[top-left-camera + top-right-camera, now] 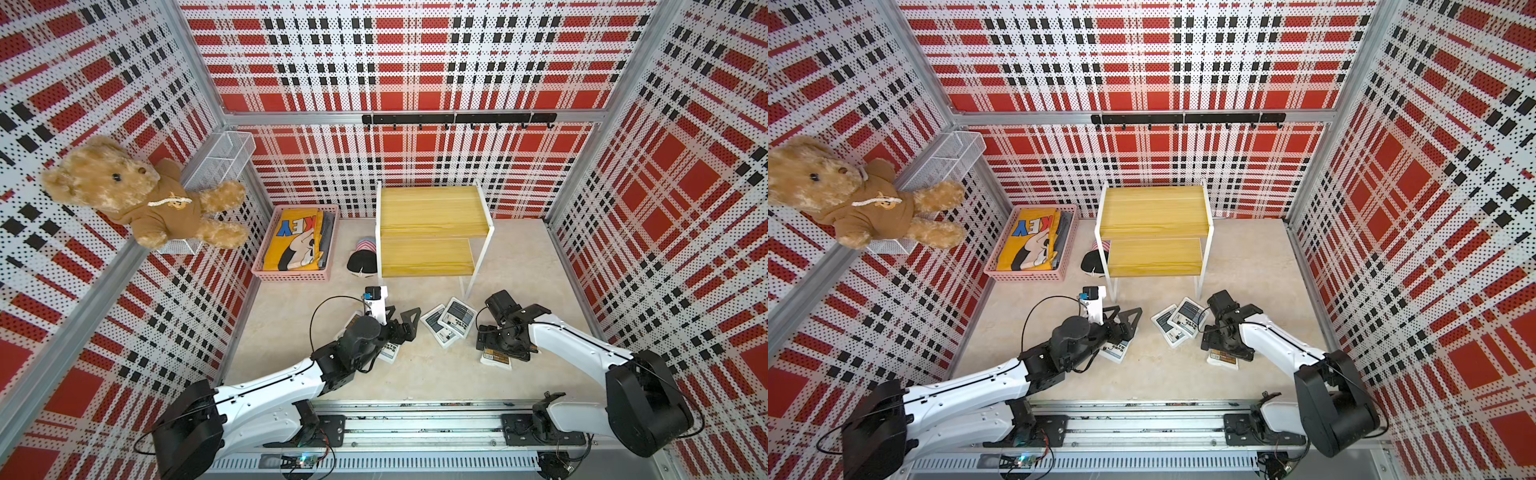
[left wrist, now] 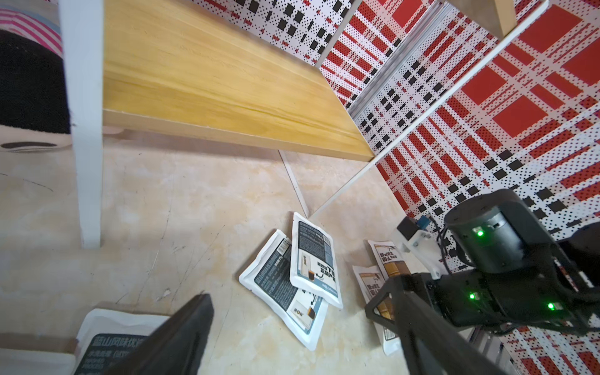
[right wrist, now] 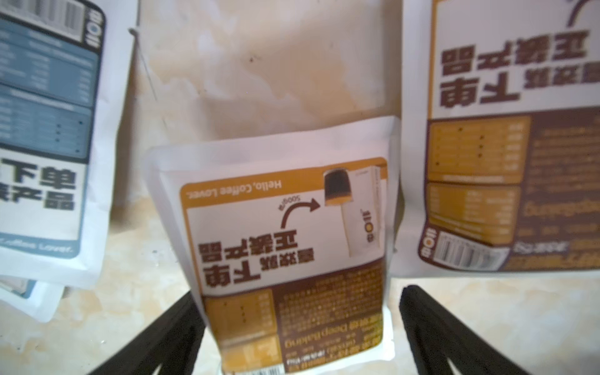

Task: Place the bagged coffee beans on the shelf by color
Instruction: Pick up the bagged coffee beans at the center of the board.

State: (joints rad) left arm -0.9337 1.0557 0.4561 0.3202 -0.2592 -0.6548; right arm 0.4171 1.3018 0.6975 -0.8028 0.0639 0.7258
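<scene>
My right pincer (image 3: pixel 297 298) hangs low over a brown bag (image 3: pixel 292 243) on the near right of the table (image 1: pixel 282 332). Its jaws are spread wide with one finger on each side of the bag, and as far as I can tell neither is touching it. The left pincer (image 1: pixel 402 316) is spread wide too and holds nothing, poised over a grey bag (image 1: pixel 388 353) on the near left. The shelf (image 1: pixel 432 208) stands at the far middle with both boards bare, so I take this to be the first pick. To do it well, I want to drop straight down until the fingers flank the bag's long edges, then close slowly. The bag looks soft and pillowy, so a squeeze across its width should bunch it into a firm hold, while too shallow a bite may slide off. A second brown bag (image 3: pixel 503 162) lies just beside it on one side and a pair of overlapping grey bags (image 3: pixel 42 130) on the other, so I must keep the fingers clear of both. Once it is lifted, I would settle on one board for brown, leave the other for grey, and keep well apart from the left arm.
</scene>
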